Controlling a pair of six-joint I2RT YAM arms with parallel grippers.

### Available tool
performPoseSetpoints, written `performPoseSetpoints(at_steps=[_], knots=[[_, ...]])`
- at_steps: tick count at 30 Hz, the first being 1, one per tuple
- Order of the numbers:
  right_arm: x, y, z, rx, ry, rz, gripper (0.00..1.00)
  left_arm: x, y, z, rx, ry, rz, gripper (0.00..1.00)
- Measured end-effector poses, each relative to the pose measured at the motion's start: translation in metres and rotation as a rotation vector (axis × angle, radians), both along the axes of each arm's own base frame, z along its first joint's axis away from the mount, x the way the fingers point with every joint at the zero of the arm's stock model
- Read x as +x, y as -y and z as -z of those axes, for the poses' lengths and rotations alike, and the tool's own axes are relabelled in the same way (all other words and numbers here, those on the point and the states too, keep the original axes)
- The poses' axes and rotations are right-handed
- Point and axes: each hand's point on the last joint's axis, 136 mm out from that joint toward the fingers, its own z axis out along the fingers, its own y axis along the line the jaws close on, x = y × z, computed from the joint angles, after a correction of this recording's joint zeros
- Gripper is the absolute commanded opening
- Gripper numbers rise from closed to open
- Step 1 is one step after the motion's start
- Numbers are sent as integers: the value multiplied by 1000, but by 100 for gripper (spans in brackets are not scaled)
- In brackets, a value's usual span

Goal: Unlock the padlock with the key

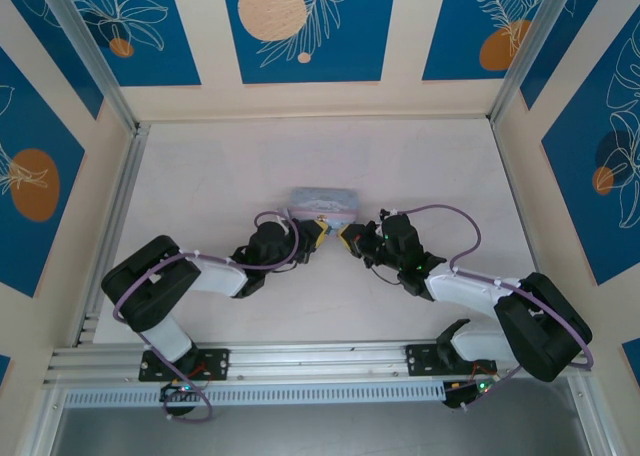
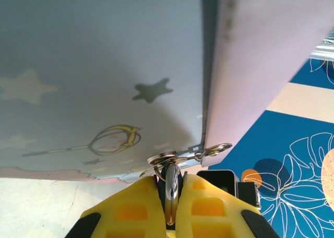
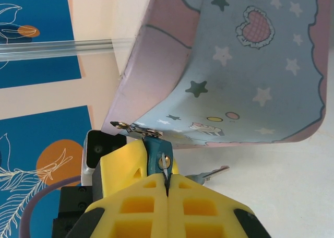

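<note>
1. Because the padlock [image 3: 155, 150] hangs from the hasp [image 2: 180, 157] at the lower edge of the tin [image 1: 323, 198], both arms reach to this 1 spot, 1 arm from each side of the tin's front.
2. The right gripper [image 3: 166, 178] has its yellow jaws closed on the key in the padlock's keyhole, just under the tin. A thin silver bit at the keyhole runs down into the seam between the jaws.
3. The left gripper [image 2: 171, 185] has its jaws closed on a silvery metal piece [image 2: 170, 196] directly under the tin's hasp. I cannot tell whether this piece belongs to the lock or to a key.
4. A key [image 3: 213, 172] shows just beside the padlock, near the tin's bottom edge. What holds it is hidden.
5. The tin carries stars, a heart and small cartoon drawings. I can read no letters or brand on it.
</note>
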Motion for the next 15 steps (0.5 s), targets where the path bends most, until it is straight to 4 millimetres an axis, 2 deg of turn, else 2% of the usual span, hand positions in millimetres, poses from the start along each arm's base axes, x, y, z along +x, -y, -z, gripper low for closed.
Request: performPoseSetpoints(at_steps=[8, 15], knots=[[0, 1, 0, 4, 1, 5, 0, 1, 0, -1, -13, -11, -8, 0], [-8, 7, 4, 5, -4, 12, 0, 0, 0, -1, -14, -12, -6, 0]])
